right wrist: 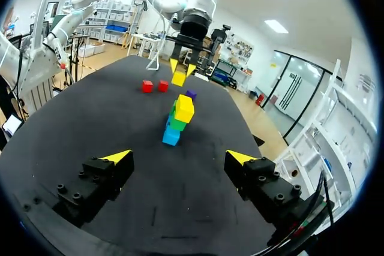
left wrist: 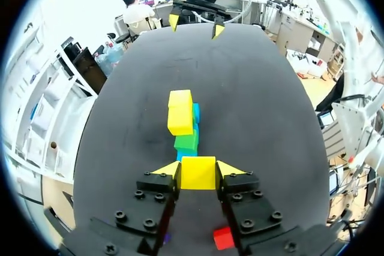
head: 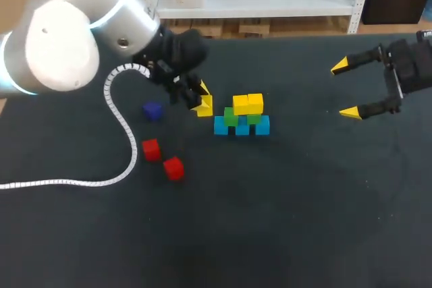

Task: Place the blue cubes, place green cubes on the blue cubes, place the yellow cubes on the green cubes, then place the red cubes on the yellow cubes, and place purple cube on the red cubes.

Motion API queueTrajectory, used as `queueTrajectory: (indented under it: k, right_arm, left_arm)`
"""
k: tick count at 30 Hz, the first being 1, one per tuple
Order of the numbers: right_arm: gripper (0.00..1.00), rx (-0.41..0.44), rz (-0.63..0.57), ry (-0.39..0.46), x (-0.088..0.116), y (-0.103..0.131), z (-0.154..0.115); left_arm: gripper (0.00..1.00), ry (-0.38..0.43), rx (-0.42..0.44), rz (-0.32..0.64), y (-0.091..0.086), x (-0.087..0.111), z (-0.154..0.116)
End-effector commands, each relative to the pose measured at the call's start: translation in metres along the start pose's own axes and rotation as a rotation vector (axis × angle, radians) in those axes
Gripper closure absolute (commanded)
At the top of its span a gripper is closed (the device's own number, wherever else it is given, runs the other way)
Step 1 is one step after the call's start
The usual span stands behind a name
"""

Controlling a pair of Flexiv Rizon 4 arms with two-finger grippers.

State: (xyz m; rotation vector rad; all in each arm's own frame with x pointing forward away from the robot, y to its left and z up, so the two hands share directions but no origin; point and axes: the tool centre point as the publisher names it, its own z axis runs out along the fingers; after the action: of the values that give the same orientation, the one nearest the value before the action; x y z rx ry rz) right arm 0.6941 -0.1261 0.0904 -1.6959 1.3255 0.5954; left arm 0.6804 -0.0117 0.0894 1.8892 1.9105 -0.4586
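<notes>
Black cloth (head: 304, 220): covers the table top; every cube sits on it or over it.
Blue cubes (head: 241, 128): three, light blue, in a left-to-right row at mid-table with small gaps between them; they form the bottom layer of the stack.
Green cubes (head: 231, 118): two, side by side on the blue row, partly hidden by the layer above.
Yellow cubes (head: 248, 104): two, touching each other, resting on the green pair; they form the top layer of the stack.
Held yellow cube (left wrist: 198, 172): a third one, pinched from two sides between yellow fingertips. It is just left of the leftmost blue cube and apart from it. In the left wrist view the stack stands directly ahead of it. It is held clear of the cloth.
Left gripper (head: 201, 101): just left of the stack, clenched on that cube.
Red cubes (head: 151, 149): two, loose on the cloth, near and left of the stack, close together but not touching; the nearer one lies slightly further right.
Purple cube (head: 152, 110): alone on the cloth, left of the clenched fingers, farther back than the red pair.
Right gripper (head: 344, 90): far right, well apart from the stack, fingers spread wide with nothing between them, tips pointing left.
White coiled cable (head: 121, 123): hangs from the left arm and curves across the cloth, passing left of the purple and red cubes to the left edge.
</notes>
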Motion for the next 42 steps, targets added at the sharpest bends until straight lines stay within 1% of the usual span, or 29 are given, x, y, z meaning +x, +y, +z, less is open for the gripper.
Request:
queueTrajectory:
  k: [1, 17, 24, 42]
  right_arm:
    - [0.0, 0.0, 0.001, 0.001, 0.0, 0.0, 0.0]
    - [0.0, 0.0, 0.001, 0.001, 0.0, 0.0, 0.0]
    - [0.0, 0.0, 0.001, 0.001, 0.0, 0.0, 0.0]
    - [0.0, 0.0, 0.001, 0.001, 0.0, 0.0, 0.0]
  left_arm:
    - [1.0, 0.005, 0.015, -0.005, 0.01, -0.008, 0.008]
    - [1.0, 0.0, 0.006, -0.028, 0.016, -0.014, 0.02]
    - [1.0, 0.014, 0.001, -0.016, 0.018, -0.016, 0.026]
    - [1.0, 0.008, 0.004, -0.017, 0.027, -0.022, 0.038]
